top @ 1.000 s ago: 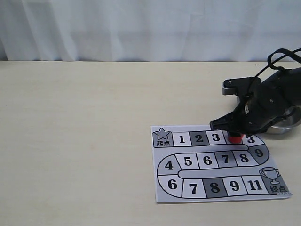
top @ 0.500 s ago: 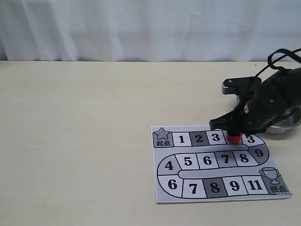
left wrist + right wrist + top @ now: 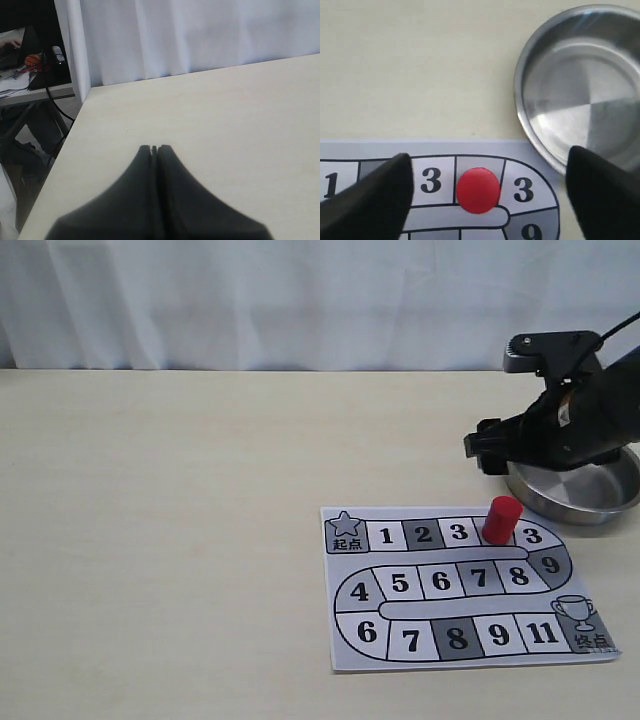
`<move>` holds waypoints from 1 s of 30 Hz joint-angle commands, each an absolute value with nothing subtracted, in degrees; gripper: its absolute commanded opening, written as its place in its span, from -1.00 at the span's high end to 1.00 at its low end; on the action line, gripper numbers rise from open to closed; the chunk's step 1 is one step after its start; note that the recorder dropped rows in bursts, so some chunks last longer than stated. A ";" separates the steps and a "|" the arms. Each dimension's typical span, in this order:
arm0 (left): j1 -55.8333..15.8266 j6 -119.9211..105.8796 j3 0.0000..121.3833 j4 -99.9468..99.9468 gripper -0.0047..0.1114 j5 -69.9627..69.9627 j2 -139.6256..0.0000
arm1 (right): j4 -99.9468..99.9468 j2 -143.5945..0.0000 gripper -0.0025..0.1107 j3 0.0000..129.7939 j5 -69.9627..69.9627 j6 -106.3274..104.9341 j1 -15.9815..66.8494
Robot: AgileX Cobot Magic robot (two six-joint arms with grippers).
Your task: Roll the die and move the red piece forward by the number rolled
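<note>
Below and between the spread right jaws, the red piece (image 3: 478, 190) stands free.

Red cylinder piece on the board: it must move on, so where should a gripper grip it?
Grip the bright red upright cylinder piece by its curved side wall, coming straight down from above. It stands upright, alone on its grey square, and the open right gripper frames it in the right wrist view.
</note>
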State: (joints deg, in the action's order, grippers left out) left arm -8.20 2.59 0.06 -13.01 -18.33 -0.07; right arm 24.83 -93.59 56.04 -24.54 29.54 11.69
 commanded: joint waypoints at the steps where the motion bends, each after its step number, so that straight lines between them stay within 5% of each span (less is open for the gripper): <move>1: -8.73 2.92 0.00 -13.06 0.92 -18.28 0.00 | 27.26 -90.64 0.38 55.66 -29.61 29.12 11.48; 2: -8.73 2.92 0.00 -13.06 0.92 -18.28 0.00 | 27.26 -90.02 0.74 55.15 -30.72 29.12 11.48; 3: -8.73 2.92 0.00 -13.06 0.92 -18.28 0.00 | 27.26 -89.25 0.86 54.39 -31.45 29.00 11.48; 15: -8.73 2.92 0.00 -13.06 0.92 -18.28 0.00 | 11.59 -70.02 0.89 44.43 -35.70 13.63 5.48; 30: -8.73 2.92 0.00 -13.06 0.92 -18.28 0.00 | 26.67 -22.20 0.89 19.72 -11.61 30.85 4.07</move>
State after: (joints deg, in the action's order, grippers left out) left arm -8.20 2.59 0.06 -13.01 -18.33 -0.07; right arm 24.09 -28.49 22.45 -16.50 27.24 4.27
